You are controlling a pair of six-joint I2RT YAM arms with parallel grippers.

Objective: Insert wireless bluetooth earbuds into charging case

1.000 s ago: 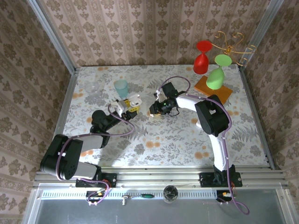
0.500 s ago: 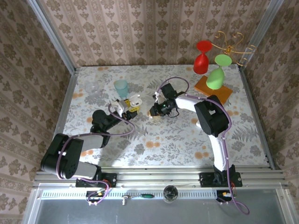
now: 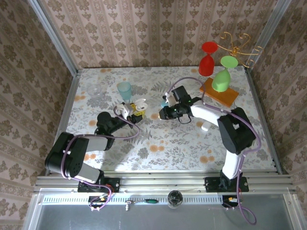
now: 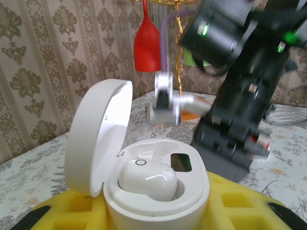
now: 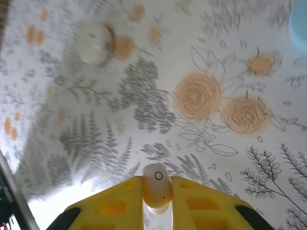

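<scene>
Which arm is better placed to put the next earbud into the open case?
Right. The right gripper is shut on an earbud and sits near the case. The left gripper is occupied holding that case, lid open, with another earbud already seated inside.

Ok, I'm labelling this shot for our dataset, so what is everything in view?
case: one, white, lid open, in the left claw
earbuds: two, white; one seated in the case, one in the right claw
oval piece: one, white, on the cloth
cup: one, pale blue, far left
glass: one, clear, left of the cup
goblets: two, red and green, upside down, far right
rack: one, gold, above the goblets
board: one, orange, beneath the green goblet
cloth: one, floral, under everything
claws: two, yellow pads, each shut on its load
</scene>
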